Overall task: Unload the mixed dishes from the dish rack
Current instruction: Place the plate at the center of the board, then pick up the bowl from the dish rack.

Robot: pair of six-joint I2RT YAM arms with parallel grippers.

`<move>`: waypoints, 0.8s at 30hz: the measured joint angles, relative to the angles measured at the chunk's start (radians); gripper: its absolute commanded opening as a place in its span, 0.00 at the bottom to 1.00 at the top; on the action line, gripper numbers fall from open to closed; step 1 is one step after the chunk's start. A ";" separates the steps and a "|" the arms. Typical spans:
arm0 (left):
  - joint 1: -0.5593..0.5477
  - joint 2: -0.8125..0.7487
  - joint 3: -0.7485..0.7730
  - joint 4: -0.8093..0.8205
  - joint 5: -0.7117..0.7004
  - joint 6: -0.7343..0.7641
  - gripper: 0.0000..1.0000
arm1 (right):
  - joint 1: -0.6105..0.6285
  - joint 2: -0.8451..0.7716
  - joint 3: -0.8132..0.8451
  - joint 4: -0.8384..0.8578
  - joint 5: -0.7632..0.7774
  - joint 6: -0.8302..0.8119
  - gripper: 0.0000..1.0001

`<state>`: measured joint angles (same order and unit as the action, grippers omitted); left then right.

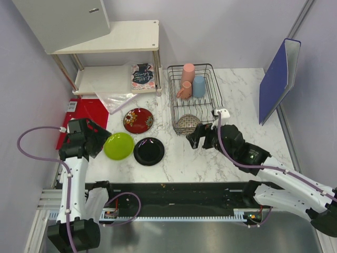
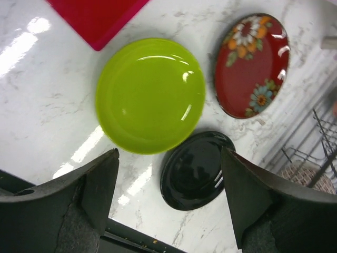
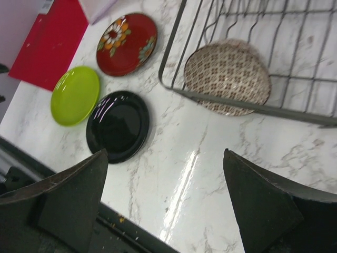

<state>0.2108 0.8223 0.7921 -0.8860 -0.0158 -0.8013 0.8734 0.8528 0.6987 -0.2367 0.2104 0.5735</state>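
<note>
Marble tabletop is occupied near its far edge by the dish rack; only from above are the tall pink cup, small pink handled mug and light-blue cup seen inside. The beige speckled bowl, leaned at the rack's near end, is shown patterned by the right wrist view. Left of the rack the lime-green plate, glossy black plate and dark red patterned plate are laid flat. Left gripper and right gripper are spread wide, nothing held
</note>
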 measured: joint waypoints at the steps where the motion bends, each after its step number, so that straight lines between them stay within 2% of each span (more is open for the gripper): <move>1: -0.012 -0.006 0.008 0.006 0.010 0.006 0.83 | 0.000 0.011 0.026 -0.015 0.028 -0.011 0.97; 7: -0.171 -0.040 0.017 0.085 0.098 0.051 0.82 | -0.010 0.185 0.244 -0.103 0.264 -0.106 0.96; 8: -0.222 -0.043 0.018 0.104 0.096 0.060 0.83 | -0.015 0.213 0.264 -0.113 0.291 -0.119 0.96; 9: -0.265 -0.043 0.022 0.115 0.097 0.066 0.88 | -0.021 0.233 0.274 -0.120 0.310 -0.127 0.96; 12: -0.440 -0.008 0.061 0.166 0.071 0.102 0.92 | -0.053 0.294 0.290 -0.154 0.352 -0.140 0.96; 16: -0.633 0.116 0.161 0.239 0.008 0.154 0.95 | -0.076 0.312 0.290 -0.194 0.366 -0.140 0.96; 20: -0.849 0.344 0.349 0.300 -0.098 0.253 0.98 | -0.076 0.275 0.291 -0.201 0.371 -0.134 0.96; 24: -0.972 0.528 0.470 0.446 -0.158 0.415 0.99 | -0.076 0.171 0.291 -0.205 0.383 -0.135 0.96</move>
<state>-0.7616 1.3506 1.2625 -0.4400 -0.1738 -0.3859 0.7975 1.0237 0.9897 -0.4419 0.5934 0.4389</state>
